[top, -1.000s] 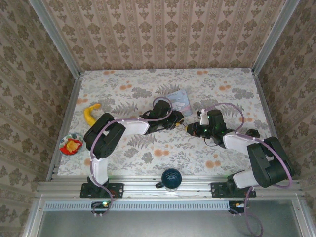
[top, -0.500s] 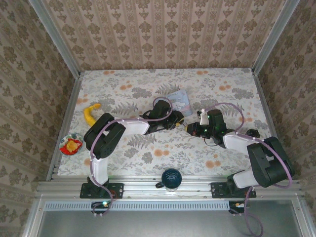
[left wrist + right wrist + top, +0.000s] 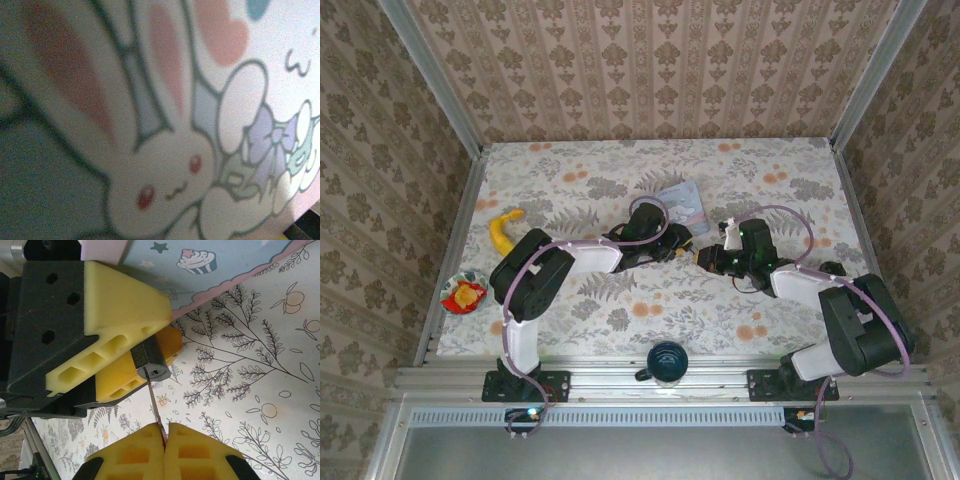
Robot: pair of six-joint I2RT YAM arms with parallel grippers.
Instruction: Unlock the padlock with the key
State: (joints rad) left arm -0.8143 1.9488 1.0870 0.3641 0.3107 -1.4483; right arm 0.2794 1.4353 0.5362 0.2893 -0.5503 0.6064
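**Key blade at the keyhole, padlock held between yellow pads**

In the right wrist view the padlock [image 3: 150, 362] is a small dark block pinched between the left fingers [image 3: 159, 315]. Its keyhole end sticks out and faces about 6 o'clock. The rest of the body runs back between the pads toward 11 o'clock, and the shackle is hidden.

The key [image 3: 156, 407] is a thin blade whose long axis runs from 6 o'clock up toward 12, leaning slightly to 11. Its tip is at the keyhole, though how deep it sits cannot be told. The right fingers [image 3: 171, 439] are pressed together on the blade's lower end.

From above, both arms meet just to the 3 o'clock side of the bench's middle. The pale blue tin [image 3: 200, 125] lies just beyond them at 12 o'clock, and its cartoon rabbit shows blurred in the left wrist view.

The bench [image 3: 770, 160] has a floral cover. On it a banana [image 3: 502, 232] lies at 9 o'clock. A bowl [image 3: 465, 292] sits by the left edge and a dark mug [image 3: 667, 362] at 6 o'clock. Patterned wallpaper walls [image 3: 650, 60] enclose three sides.
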